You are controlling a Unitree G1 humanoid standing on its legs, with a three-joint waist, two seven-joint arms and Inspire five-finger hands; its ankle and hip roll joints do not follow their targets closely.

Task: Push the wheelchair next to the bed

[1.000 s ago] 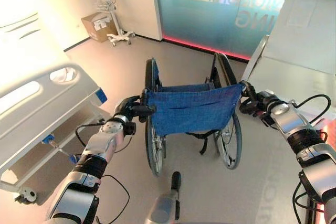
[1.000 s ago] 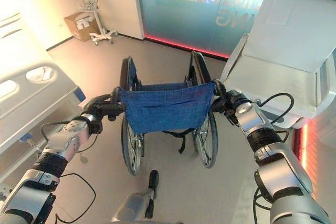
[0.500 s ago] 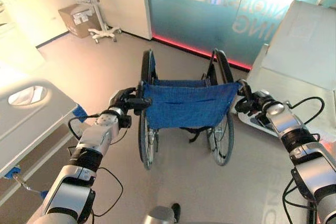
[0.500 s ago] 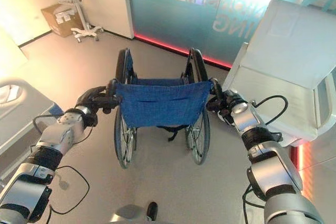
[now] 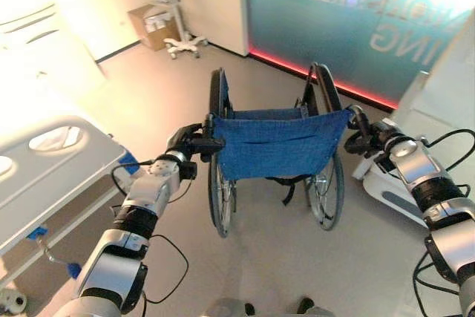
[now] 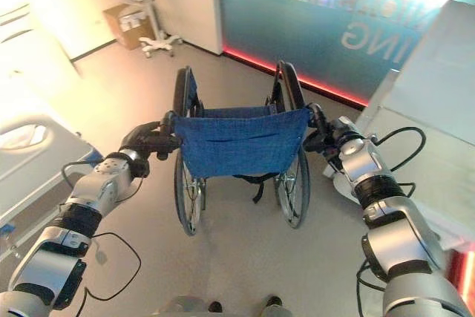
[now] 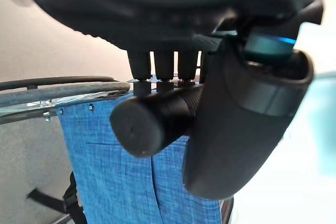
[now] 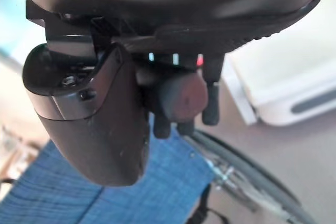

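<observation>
The wheelchair [image 5: 278, 146] has a blue cloth back and large spoked wheels, and stands on the floor straight ahead with its back toward me. My left hand [image 5: 187, 144] is shut on its left push handle [image 7: 157, 119]. My right hand [image 5: 369, 139] is shut on the right push handle [image 8: 181, 98]. A white hospital bed [image 5: 52, 176] with a slotted side rail lies at the left, an arm's length from the chair. A second white bed [image 6: 423, 124] stands close on the right.
A cardboard box [image 5: 151, 26] and a wheeled equipment stand [image 5: 178, 27] sit at the far wall. A teal glass partition [image 5: 356, 27] with a red glowing base strip runs behind the wheelchair. Open floor lies between the chair and the left bed.
The camera has shifted as I walk. The wheelchair stays in both hands; the left bed now shows more fully alongside, and the right bed has slid toward the view's edge.
</observation>
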